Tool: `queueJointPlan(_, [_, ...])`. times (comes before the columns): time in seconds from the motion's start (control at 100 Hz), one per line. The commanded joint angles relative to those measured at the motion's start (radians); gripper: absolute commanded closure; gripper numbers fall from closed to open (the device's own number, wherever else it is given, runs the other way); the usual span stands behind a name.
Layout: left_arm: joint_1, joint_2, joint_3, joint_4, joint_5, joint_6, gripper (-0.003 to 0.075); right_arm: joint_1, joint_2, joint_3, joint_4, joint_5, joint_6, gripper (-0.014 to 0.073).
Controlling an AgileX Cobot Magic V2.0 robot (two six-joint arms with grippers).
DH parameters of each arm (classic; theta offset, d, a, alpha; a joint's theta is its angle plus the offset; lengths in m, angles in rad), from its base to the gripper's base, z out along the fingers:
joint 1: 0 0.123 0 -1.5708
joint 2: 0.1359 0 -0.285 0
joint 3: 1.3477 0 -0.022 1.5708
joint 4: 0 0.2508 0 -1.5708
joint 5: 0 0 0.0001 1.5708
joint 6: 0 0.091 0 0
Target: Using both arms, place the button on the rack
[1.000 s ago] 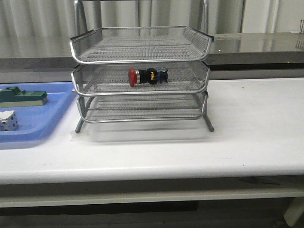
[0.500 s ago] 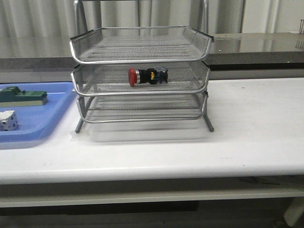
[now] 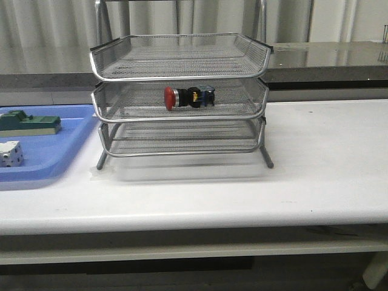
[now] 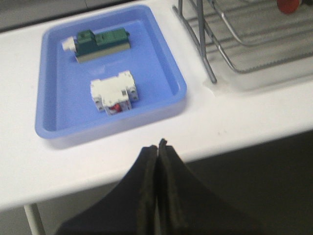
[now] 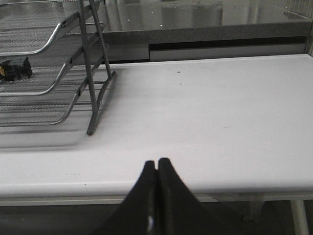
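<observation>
Button [image 4: 288,5] was cropped by the left wrist frame edge, red head only; in the right wrist view, only its black body [image 5: 14,68] showed.

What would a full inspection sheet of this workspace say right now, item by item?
Surface: white table, bare to the right of the rack.
Job's things: button lies on its side in the middle tier of the rack.
Clutter: blue tray left of the rack, holding a green block and a white block.
Grippers: left gripper and right gripper both shut, empty, off the table's front edge.
Cables: nothing seen.
Surroundings: grey counter and pale curtain behind the table.
</observation>
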Motion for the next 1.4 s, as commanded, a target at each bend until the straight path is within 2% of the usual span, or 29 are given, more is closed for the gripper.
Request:
queueJointPlan(0.0, [0.002,-0.062,0.015,-0.009,-0.160,-0.013,0.0741,-0.007,-0.019,-0.019,-0.013,-0.087,0.002,0.0663])
queueJointPlan(0.23, [0.002,-0.270,0.198,-0.003,-0.347,-0.018,0.0741,-0.007,-0.019,-0.019,-0.013,-0.087,0.002,0.0663])
queueJointPlan(0.42, [0.002,-0.366,0.322,0.102,-0.422,-0.226,0.0741,-0.007,-0.019,-0.019,-0.013,-0.087,0.002,0.0663])
queueJointPlan(0.69, [0.002,-0.414,0.430,0.158,-0.561,-0.295,0.0741,-0.007,-0.019,-0.019,-0.013,-0.087,0.002,0.0663])
queueJointPlan(0.98, [0.002,-0.453,0.510,0.167,-0.618,-0.320,0.0741,-0.007,-0.019,-0.019,-0.013,-0.087,0.002,0.0663])
queueJointPlan(1.39, [0.002,-0.453,0.510,0.157,-0.618,-0.322,0.0741,-0.007,-0.019,-0.019,-0.013,-0.087,0.002,0.0663])
